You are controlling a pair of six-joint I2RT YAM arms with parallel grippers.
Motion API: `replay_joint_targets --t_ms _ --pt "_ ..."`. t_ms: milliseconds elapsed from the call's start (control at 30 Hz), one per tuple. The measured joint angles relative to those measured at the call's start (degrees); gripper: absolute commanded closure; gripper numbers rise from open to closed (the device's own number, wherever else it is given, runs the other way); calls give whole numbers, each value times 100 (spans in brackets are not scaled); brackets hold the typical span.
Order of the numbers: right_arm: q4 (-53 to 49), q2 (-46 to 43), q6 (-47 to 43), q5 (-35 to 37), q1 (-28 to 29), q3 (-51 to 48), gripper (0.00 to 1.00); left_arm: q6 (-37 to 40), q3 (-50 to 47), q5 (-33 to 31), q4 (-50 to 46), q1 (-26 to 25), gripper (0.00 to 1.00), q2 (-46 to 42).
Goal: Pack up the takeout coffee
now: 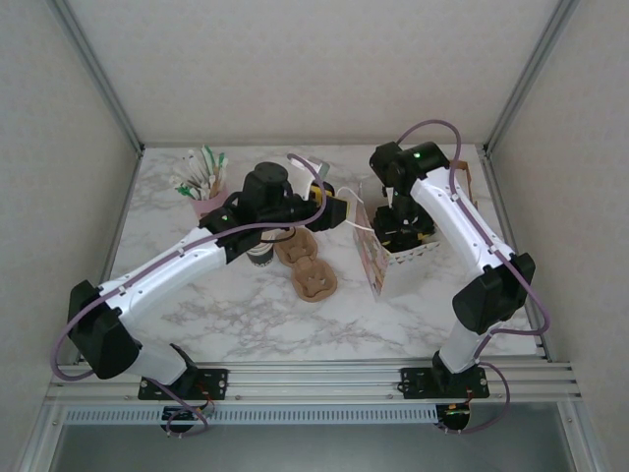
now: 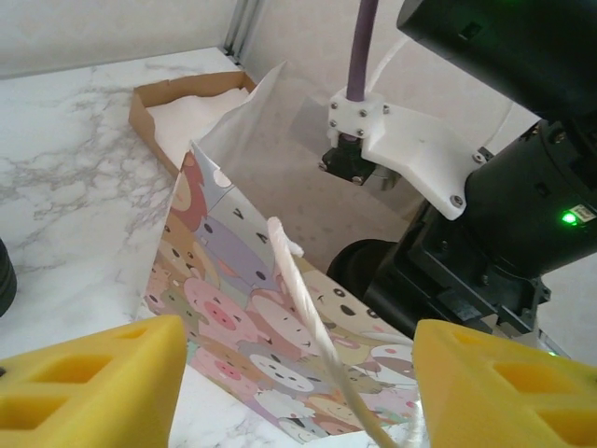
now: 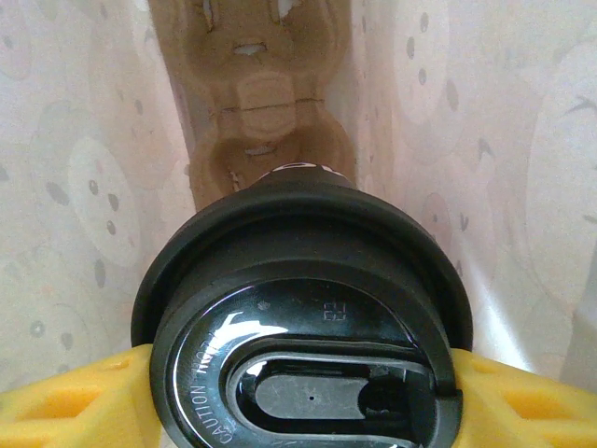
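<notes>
The takeout coffee (image 3: 298, 280), its round black lid facing the right wrist camera, hangs inside the animal-print paper bag (image 1: 371, 258), above a brown cardboard carrier (image 3: 261, 103) on the bag's floor. My right gripper (image 3: 303, 397) is shut on it, a yellow finger (image 3: 65, 401) pressed against each side of the lid. In the top view the right gripper (image 1: 398, 228) reaches down into the bag's mouth. My left gripper (image 2: 298, 392) is open at the bag's near wall (image 2: 242, 280), with the white cord handle (image 2: 297, 280) running between its yellow fingers (image 2: 93, 383).
A brown cardboard carrier lies on the marble table left of the bag. A pink cup of stirrers and packets (image 1: 203, 187) stands at the back left. A cardboard box with white contents (image 2: 187, 107) sits behind the bag. A cup stack (image 1: 260, 254) stands under the left arm.
</notes>
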Motion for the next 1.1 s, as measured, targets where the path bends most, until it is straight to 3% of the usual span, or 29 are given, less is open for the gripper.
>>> replay_joint_targets --t_ms 1100 --pt "905 -289 -470 -295 -221 -866 31 -68 -31 -476 -15 0 34 4"
